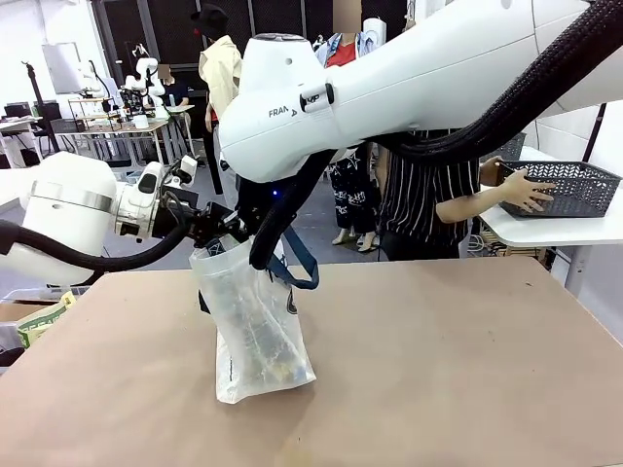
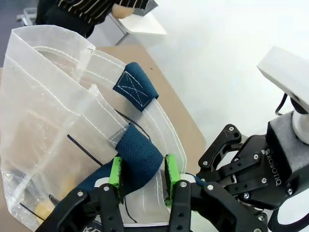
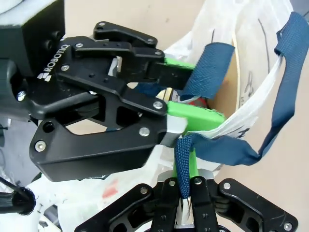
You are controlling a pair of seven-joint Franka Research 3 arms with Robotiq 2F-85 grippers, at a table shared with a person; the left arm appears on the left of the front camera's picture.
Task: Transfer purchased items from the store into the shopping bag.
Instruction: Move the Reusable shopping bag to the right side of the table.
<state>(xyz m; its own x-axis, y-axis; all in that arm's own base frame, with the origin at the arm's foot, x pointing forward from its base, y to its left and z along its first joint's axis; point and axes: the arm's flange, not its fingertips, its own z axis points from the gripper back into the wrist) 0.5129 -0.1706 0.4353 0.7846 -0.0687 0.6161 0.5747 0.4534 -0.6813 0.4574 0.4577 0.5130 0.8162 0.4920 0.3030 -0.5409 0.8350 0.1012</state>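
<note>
Left gripper (image 2: 142,176): green pads either side of a navy strap handle (image 2: 140,157) at the mouth of the shopping bag (image 2: 53,121). Strap sat between them, but whether they pinched it or stood slightly slack could not be told. Right gripper (image 3: 185,186): jaws pressed together on the other navy handle (image 3: 285,92), webbing running down between the fingers and looping out to the side.

Both claws met just above the bag's rim, left gripper (image 1: 209,226) coming in level, the right arm (image 1: 409,83) reaching down over it. The bag (image 1: 255,326) stood upright near the middle of the brown table (image 1: 467,360), a little slumped.

Judged step: holding the bag up and open by its handles, or getting ready to lift it. Several items (image 1: 268,341) already lay inside, yellowish shapes through the wall, details unclear. The basket (image 1: 565,187) sat well apart on a white side table, the person's hand (image 1: 526,190) on its near edge. Next move likely calls for a firm hold on both straps and an even pull, or the mouth would sag.

Materials: bag thin, translucent, crinkled film with stitched hems and black print; straps coarse woven webbing, cross-stitched at the ends; basket rigid dark grey lattice plastic.
</note>
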